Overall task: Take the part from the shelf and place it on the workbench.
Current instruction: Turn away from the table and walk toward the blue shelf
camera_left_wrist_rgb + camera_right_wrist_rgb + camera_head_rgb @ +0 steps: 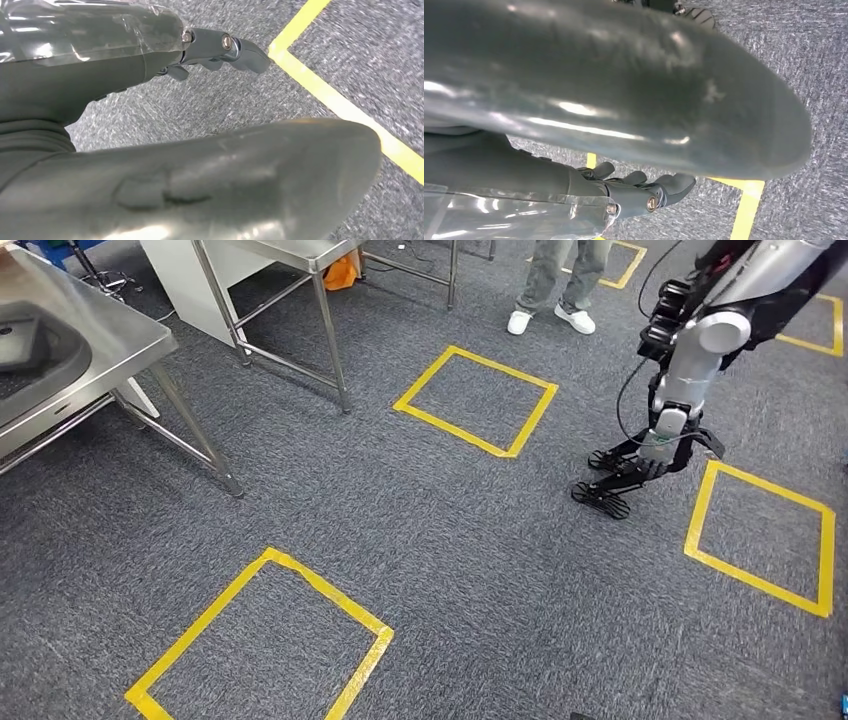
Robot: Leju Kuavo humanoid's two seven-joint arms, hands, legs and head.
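Observation:
Another robot stands at the right of the head view, on the grey carpet. My right hand holds nothing; the black parts [607,490] with ribbed, round ends are that robot's feet. In the right wrist view a ribbed foot of that robot [698,15] shows past the thick thumb [624,85], and the other fingers [659,192] lie apart from it with nothing in them. My left hand [200,180] hangs over the carpet, fingers [235,47] stretched out and holding nothing. A steel workbench [95,345] stands at the far left.
A second steel table frame [325,310] stands at the back. A person's legs and white shoes [555,315] are at the top centre. Yellow tape squares [478,400] [262,645] [762,535] mark the carpet.

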